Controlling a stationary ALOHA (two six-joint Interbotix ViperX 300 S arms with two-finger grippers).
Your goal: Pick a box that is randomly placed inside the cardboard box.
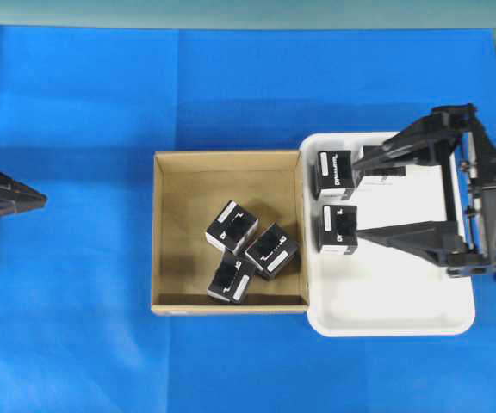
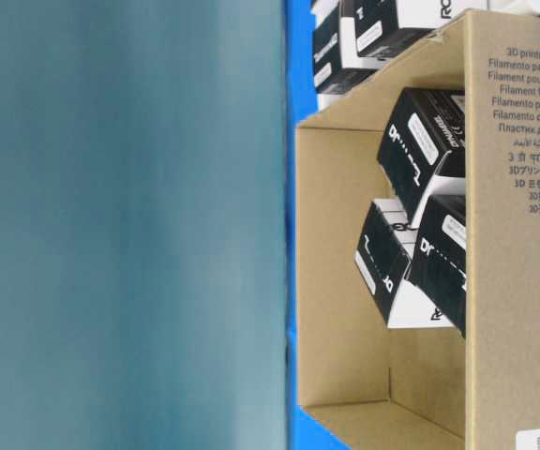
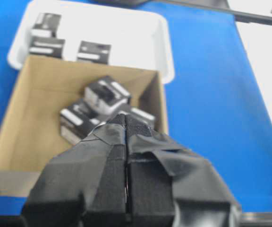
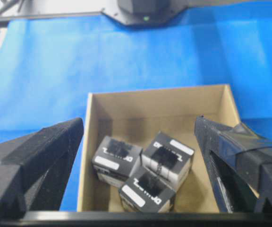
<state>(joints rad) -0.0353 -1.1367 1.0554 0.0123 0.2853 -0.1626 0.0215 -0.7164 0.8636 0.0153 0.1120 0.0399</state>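
Here, the readable writing is on the outer wall of the cardboard box (image 2: 518, 234) in the table-level view: "3D printing Fila…", then "Filament" lines in several languages, cut by the right edge of the frame, and a small code sticker in the lower right corner. The black boxes carry white marks and white labels, but their letters are too small or blurred to read with certainty.

The desk (image 1: 76, 103) is covered with a bright blue cloth. A grey-green band runs along the top edge of the overhead view, and a flat grey-green surface fills the left half of the table-level view.

In the overhead view the cardboard box (image 1: 175, 185) sits at the centre of the frame, brown and shallow with low walls. Three small black boxes lie in its lower right part, close together and tilted at different angles: one box (image 1: 232, 227) above, a second box (image 1: 272, 251) to its right, a third box (image 1: 232, 279) below. A white tray (image 1: 403, 305) touches the carton's right wall and holds more black boxes in its upper left part (image 1: 336, 175).

The right tool (image 1: 364, 197) hangs over the tray with its fingers wide apart, released, gripping nothing. The left tool (image 3: 126, 124), at the left edge of the overhead view, is clenched with its two fingers pressed together and nothing between them.
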